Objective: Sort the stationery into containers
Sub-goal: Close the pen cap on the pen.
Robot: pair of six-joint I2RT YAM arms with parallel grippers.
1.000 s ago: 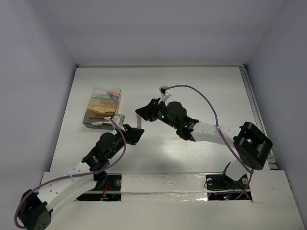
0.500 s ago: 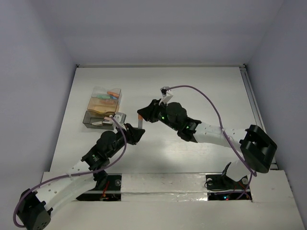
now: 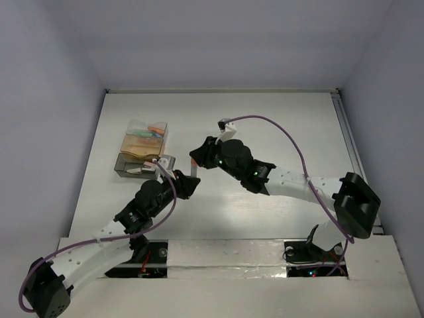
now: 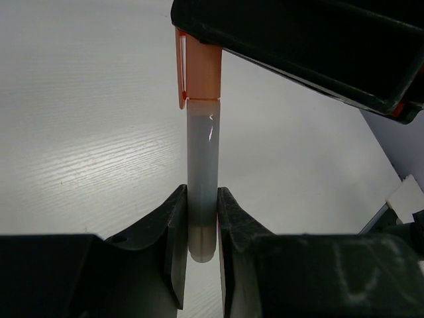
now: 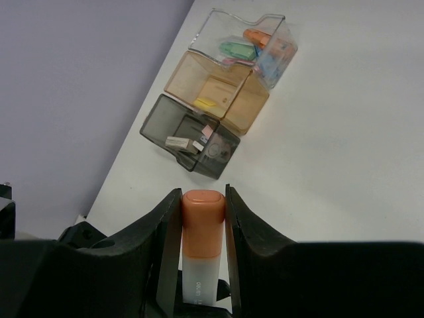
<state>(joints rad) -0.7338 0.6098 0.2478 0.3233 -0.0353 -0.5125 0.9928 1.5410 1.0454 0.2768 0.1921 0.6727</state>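
— Highlighter (image 4: pixel 202 152) with the orange cap: where is it?
— Held between the two claws, over the white surface (image 3: pixel 278 126). The left claw (image 4: pixel 201 222) is closed tight on the end of the pale barrel. The right claw (image 5: pixel 202 207) is closed on the orange cap at the other end.
— And the containers (image 5: pixel 250 106)?
— They sit together on the surface, beyond the right claw's fingertips and to the left of both claws, near but not touching them. The clear section, farthest from the claws, holds a green piece (image 5: pixel 237 48) and an orange piece (image 5: pixel 255 34). The tan middle section holds a yellow piece (image 5: pixel 207 103). The dark grey section, nearest the claws, holds a few small pale pieces (image 5: pixel 179 141).
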